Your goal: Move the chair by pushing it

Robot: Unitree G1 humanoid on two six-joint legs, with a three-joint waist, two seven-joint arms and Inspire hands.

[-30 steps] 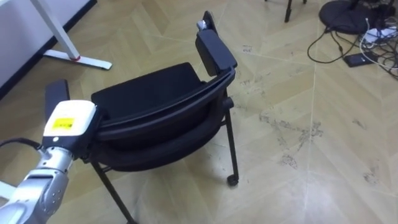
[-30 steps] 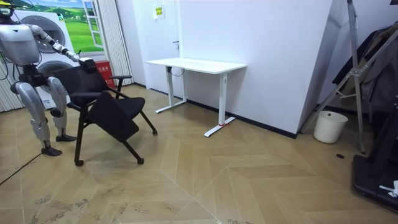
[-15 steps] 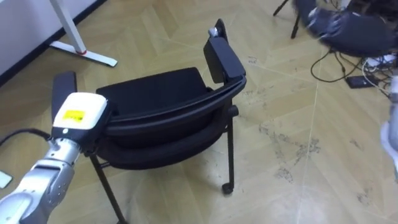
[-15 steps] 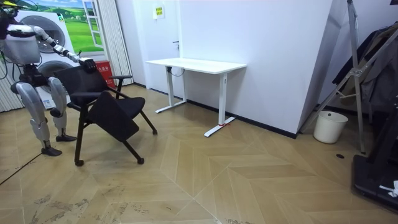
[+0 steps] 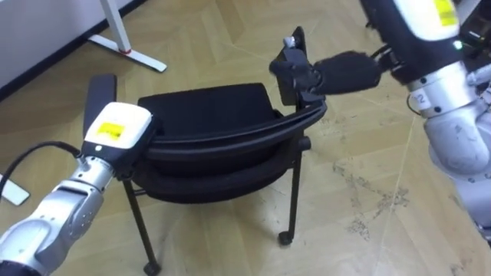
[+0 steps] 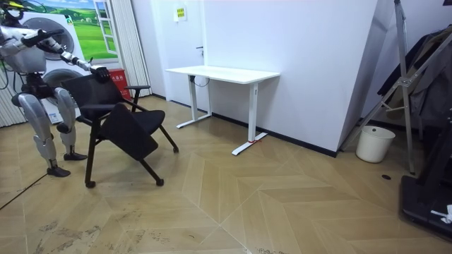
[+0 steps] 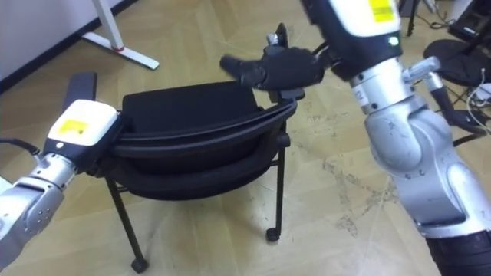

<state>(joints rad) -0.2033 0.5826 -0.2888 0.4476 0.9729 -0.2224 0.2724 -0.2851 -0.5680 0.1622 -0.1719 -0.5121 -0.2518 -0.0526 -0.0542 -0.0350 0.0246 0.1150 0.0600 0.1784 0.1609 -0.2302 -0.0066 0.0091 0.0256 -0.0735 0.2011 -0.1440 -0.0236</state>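
A black chair (image 5: 207, 115) on castors stands just in front of me, its curved backrest rim (image 5: 230, 142) nearest. My left hand (image 5: 115, 136) rests on the left end of that rim, beside the left armrest (image 5: 98, 96); its fingers are hidden under it. From the right, my right hand (image 7: 280, 69) is in the air with fingers stretched out toward the right armrest (image 5: 291, 65), open. In the room view I stand behind the chair (image 6: 120, 123) at the room view's left, arms reaching forward toward its back.
The foot of a white desk (image 5: 126, 46) lies on the wood floor ahead at the left; the desk (image 6: 222, 73) stands against the wall beyond the chair. Cables (image 7: 468, 92) lie on the floor at the right. A white bucket (image 6: 374, 143) stands far off by the wall.
My right arm has come in from the right and its hand is still in the air, short of the chair's right armrest. The left hand stays on the backrest; the camera has shifted.
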